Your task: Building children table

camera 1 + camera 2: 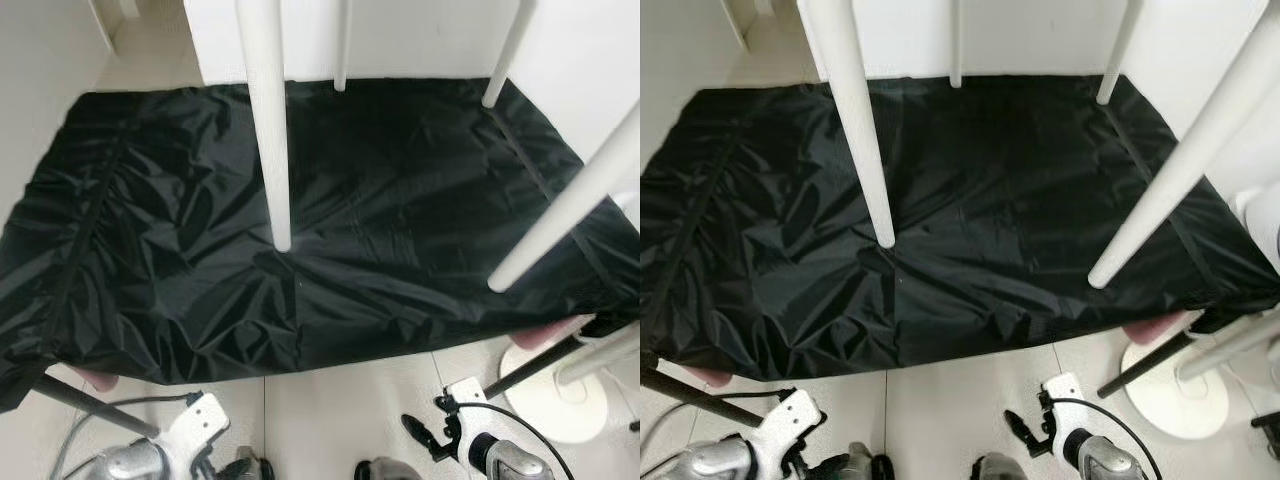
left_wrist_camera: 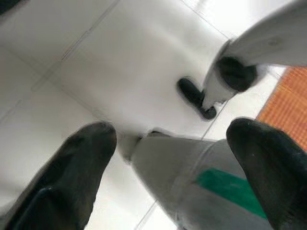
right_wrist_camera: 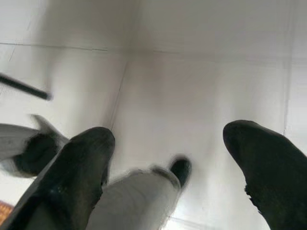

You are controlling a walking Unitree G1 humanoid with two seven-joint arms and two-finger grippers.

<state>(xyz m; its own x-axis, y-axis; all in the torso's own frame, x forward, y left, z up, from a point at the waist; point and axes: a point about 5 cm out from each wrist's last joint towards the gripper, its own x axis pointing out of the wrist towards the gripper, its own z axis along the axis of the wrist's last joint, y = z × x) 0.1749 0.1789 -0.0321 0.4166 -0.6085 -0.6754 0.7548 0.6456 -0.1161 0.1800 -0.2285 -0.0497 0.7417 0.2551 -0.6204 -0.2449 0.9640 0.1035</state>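
Note:
Four white table legs rise from a wrinkled black cloth [image 1: 180,230] spread over a low surface in front of me. The near left leg [image 1: 272,140] and near right leg [image 1: 570,200] meet the cloth near its front. Two far legs [image 1: 342,45] [image 1: 505,55] stand at the back edge. Their upper ends run out of frame. Both arms hang low in front of the cloth, the left arm [image 1: 140,460] and the right arm [image 1: 500,455]. My left gripper [image 2: 182,163] is open over the tiled floor. My right gripper [image 3: 168,163] is open too, holding nothing.
Thin black rods [image 1: 95,405] [image 1: 535,365] slant under the cloth's front corners. A white round stand base [image 1: 560,405] sits on the floor at the right. White walls [image 1: 420,40] close in behind and at both sides. An orange mat [image 2: 288,96] lies near my feet.

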